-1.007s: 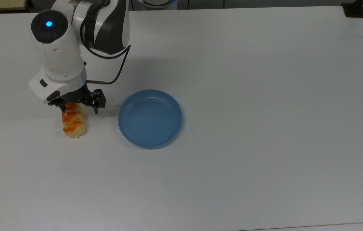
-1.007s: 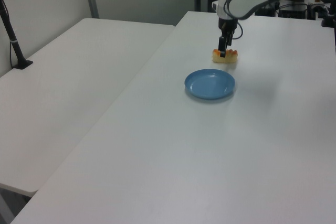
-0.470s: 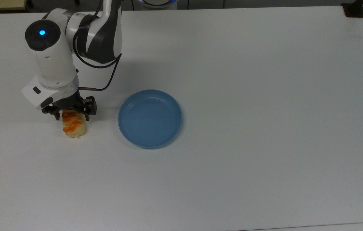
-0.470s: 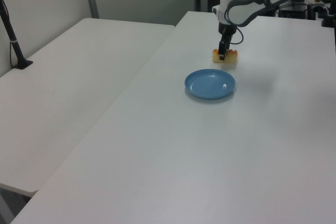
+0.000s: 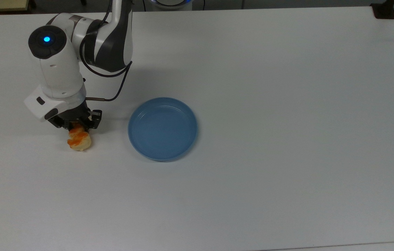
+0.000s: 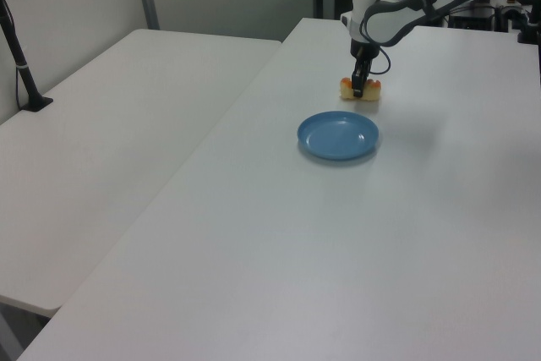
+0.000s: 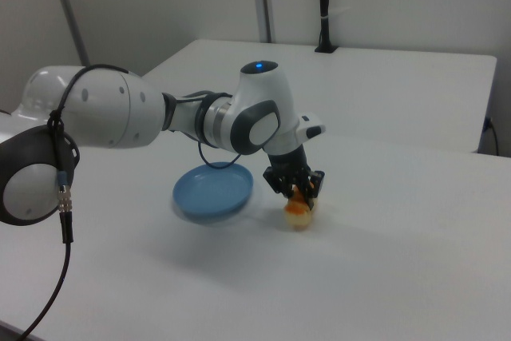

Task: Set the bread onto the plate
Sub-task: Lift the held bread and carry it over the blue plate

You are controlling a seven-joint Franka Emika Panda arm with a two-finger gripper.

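Bread [image 5: 78, 141]: pale roll with orange glaze, lying on the white table [image 5: 287, 104], directly beneath the claw [image 5: 75, 126]. Claw: pointing down, fingers closed against the bread's sides. Plate [image 5: 162, 128]: blue, off to the claw's right in the top view, apart from it.

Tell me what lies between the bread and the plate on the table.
Nothing: in the top view, only a bare strip of white table separates the bread from the plate. The gripper sits over the bread's far end, not in that stretch.
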